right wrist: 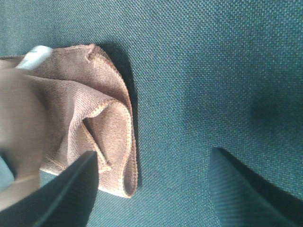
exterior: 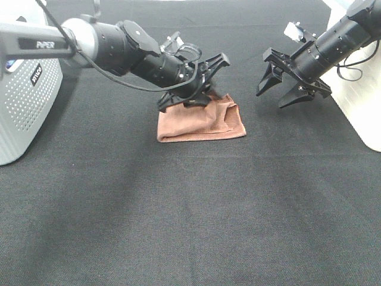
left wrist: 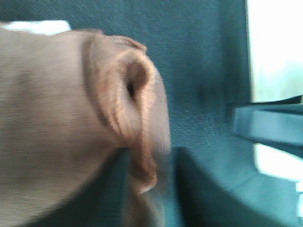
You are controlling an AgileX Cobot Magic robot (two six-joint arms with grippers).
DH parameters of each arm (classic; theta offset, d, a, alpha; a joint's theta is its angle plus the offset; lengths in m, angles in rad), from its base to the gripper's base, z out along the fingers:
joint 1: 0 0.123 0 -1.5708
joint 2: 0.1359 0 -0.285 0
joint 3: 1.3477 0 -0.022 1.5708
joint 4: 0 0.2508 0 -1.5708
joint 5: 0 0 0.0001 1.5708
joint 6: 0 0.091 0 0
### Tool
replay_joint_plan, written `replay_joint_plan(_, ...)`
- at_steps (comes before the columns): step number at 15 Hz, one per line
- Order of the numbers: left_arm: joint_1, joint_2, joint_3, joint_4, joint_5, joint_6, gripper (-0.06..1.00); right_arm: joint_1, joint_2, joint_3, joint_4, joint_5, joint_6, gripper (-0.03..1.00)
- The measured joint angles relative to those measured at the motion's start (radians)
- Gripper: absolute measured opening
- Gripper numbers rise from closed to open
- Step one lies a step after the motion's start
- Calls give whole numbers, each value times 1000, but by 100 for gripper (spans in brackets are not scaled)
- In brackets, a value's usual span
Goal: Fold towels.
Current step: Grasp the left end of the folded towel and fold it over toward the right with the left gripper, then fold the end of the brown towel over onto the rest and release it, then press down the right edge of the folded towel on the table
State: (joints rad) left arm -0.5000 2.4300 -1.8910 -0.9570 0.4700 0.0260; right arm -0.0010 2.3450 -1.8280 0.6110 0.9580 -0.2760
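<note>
Your terracotta towel (exterior: pixel 202 124) lay folded on the black table (exterior: pixel 178 226), toward its far edge and about midway between its left and right edges. Your left gripper (exterior: pixel 191 95) sat on the towel's far edge with a cloth fold between its fingers (left wrist: pixel 106 194). The blur kept me from telling whether they pinched it. Your right gripper (exterior: pixel 272 99) hung with jaws spread wide, apart from the towel, toward the right edge.
</note>
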Motion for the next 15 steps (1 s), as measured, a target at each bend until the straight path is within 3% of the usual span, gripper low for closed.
replay_joint_plan(1, 0, 0, -7, -25, -12, 0, 47, 0, 0, 0, 0, 0, 0, 63)
replay_joint_plan(3, -1, 0, -31, -63, -26, 0, 55, 0, 0, 0, 1, 0, 0, 63)
replay_joint_plan(4, -1, 0, -48, -71, -30, 14, 56, 0, 0, 0, 14, 1, 0, 63)
replay_joint_plan(7, 40, -23, -111, -60, -25, 198, 56, 7, 0, 0, 149, 48, -70, 63)
replay_joint_plan(8, 40, -23, -111, -60, -25, 198, 56, 7, 0, 0, 149, 48, -70, 63)
replay_joint_plan(11, 151, -97, -122, 55, -9, 305, 56, 98, 0, -1, 203, 81, -126, 63)
replay_joint_plan(15, 253, -107, -122, 141, 133, 305, 56, 243, 0, -4, 273, 67, -194, 63)
